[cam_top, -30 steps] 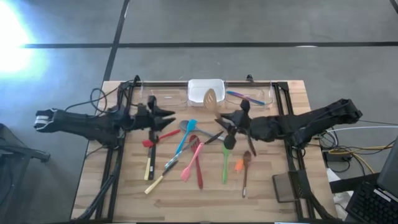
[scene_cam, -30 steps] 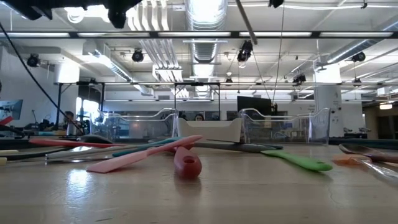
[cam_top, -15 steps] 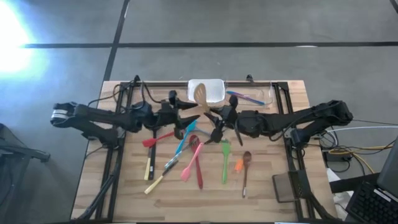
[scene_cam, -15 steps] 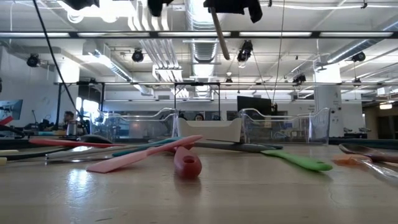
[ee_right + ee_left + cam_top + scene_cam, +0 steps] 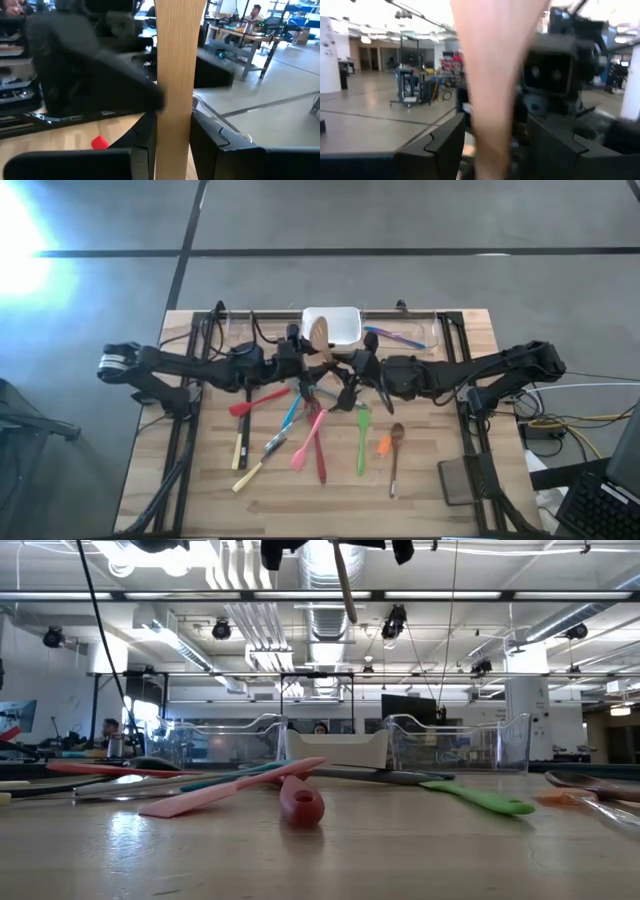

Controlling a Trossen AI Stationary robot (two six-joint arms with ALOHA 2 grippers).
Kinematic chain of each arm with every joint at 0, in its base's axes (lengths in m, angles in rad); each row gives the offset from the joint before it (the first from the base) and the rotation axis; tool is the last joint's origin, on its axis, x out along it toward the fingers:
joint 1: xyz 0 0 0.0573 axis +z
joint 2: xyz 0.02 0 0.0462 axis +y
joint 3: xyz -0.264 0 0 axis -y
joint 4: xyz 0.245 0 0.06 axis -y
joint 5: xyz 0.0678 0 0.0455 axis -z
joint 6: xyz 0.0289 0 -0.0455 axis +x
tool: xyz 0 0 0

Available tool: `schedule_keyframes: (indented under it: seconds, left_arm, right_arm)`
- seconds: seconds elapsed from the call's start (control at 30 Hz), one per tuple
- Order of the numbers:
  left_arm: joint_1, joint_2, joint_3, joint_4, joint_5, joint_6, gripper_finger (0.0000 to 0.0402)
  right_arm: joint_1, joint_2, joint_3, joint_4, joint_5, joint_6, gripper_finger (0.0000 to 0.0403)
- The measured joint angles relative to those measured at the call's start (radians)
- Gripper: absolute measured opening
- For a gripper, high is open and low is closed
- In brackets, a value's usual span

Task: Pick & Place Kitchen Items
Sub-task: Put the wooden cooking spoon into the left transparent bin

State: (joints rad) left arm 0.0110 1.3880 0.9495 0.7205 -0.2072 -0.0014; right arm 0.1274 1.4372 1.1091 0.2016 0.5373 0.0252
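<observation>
Both arms meet above the middle of the counter (image 5: 200, 490), where a wooden spatula (image 5: 319, 338) is changing hands in mid-air. The right pincer (image 5: 345, 375) is clamped on the spatula's handle; its wrist view shows the two dark fingers (image 5: 145, 135) pressed against either side of the pale wood. The left pincer (image 5: 300, 352) has come in beside the blade, and its jaws stand apart on either side of the wood without pinching it. A second ago the left arm was well back over the counter's left side and the right arm carried the spatula alone, blade over the white tray (image 5: 345, 320). Half a second ago the left pincer had drawn near, and now it brackets the spatula, with its fingers wider than they were a second ago. I judge this a handover about to happen: the left jaws have opened to receive, and the grip has not yet passed across. The spatula hangs high over the counter's far middle, just in front of the tray; in the low view only its handle shows, dropping from the top edge. The other utensils have not moved: the red spatula (image 5: 255, 402), teal spoon (image 5: 291, 415), pink spatula (image 5: 309, 439), green spatula (image 5: 361, 442) and wooden spoon (image 5: 395, 452) lie scattered as before. The blue and pink utensils (image 5: 393, 336) rest in the clear tray (image 5: 432, 330), so most of the sorting remains.
</observation>
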Motion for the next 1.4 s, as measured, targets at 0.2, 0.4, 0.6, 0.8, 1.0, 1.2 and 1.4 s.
schedule_keyframes:
  seconds: [0.2, 0.4, 0.6, 0.8, 1.0, 1.2, 1.4]
  left_arm:
    - [0.007, -0.003, 0.008, 0.002, -0.029, -0.001, 0.0207]
    - [0.008, -0.007, 0.019, -0.022, -0.015, 0.009, 0.0107]
    - [0.01, -0.007, 0.019, -0.03, 0.034, 0.026, 0.0076]
    - [0.023, -0.042, 0.049, -0.199, 0.072, 0.048, 0.0076]
    - [0.03, -0.12, 0.065, -0.338, 0.086, 0.089, 0.0076]
    - [0.089, -0.229, 0.089, -0.57, 0.059, 0.131, 0.0076]
    - [0.216, -0.26, 0.246, -0.949, 0.005, 0.163, 0.0076]
  right_arm:
    - [0.004, 0.002, -0.003, -0.012, -0.001, 0.004, 0.0072]
    - [0.003, 0.002, -0.006, -0.012, -0.007, 0.007, 0.0072]
    - [0.002, 0.003, -0.006, -0.016, -0.011, 0.005, 0.0072]
    - [0.012, -0.024, -0.007, -0.063, -0.036, 0.03, 0.0115]
    - [0.023, -0.11, -0.006, -0.221, -0.032, 0.093, 0.0212]
    - [0.027, -0.19, -0.004, -0.474, -0.025, 0.252, 0.0237]
    - [0.026, -0.208, -0.03, -0.683, -0.002, 0.387, 0.0228]
